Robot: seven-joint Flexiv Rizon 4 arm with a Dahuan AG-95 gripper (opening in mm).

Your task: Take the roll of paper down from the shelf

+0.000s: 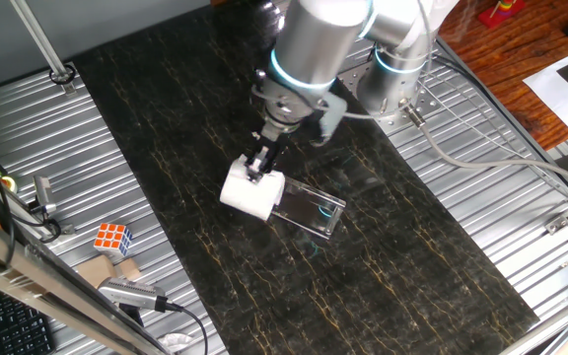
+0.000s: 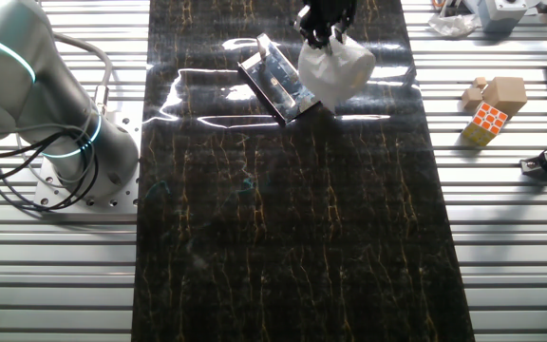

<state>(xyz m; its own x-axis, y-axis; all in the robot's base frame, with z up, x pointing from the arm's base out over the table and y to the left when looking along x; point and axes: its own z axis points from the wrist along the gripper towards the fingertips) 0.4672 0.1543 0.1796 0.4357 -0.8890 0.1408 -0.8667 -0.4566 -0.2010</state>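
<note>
The roll of paper (image 1: 252, 193) is a stubby white roll at the left end of the shelf (image 1: 312, 210), a low clear plastic stand on the dark marble-patterned mat. My gripper (image 1: 261, 164) comes down from above and is shut on the roll's top edge. In the other fixed view the roll (image 2: 336, 69) hangs just right of the shelf (image 2: 275, 82), overlapping its edge, with the gripper (image 2: 324, 34) pinching it from above. The roll no longer rests on the shelf but hangs beside it.
A coloured puzzle cube (image 1: 112, 238) and wooden blocks (image 1: 99, 272) lie on the ribbed metal table left of the mat; they also show in the other view (image 2: 484, 124). The arm's base (image 2: 74, 161) and its cables stand beside the mat.
</note>
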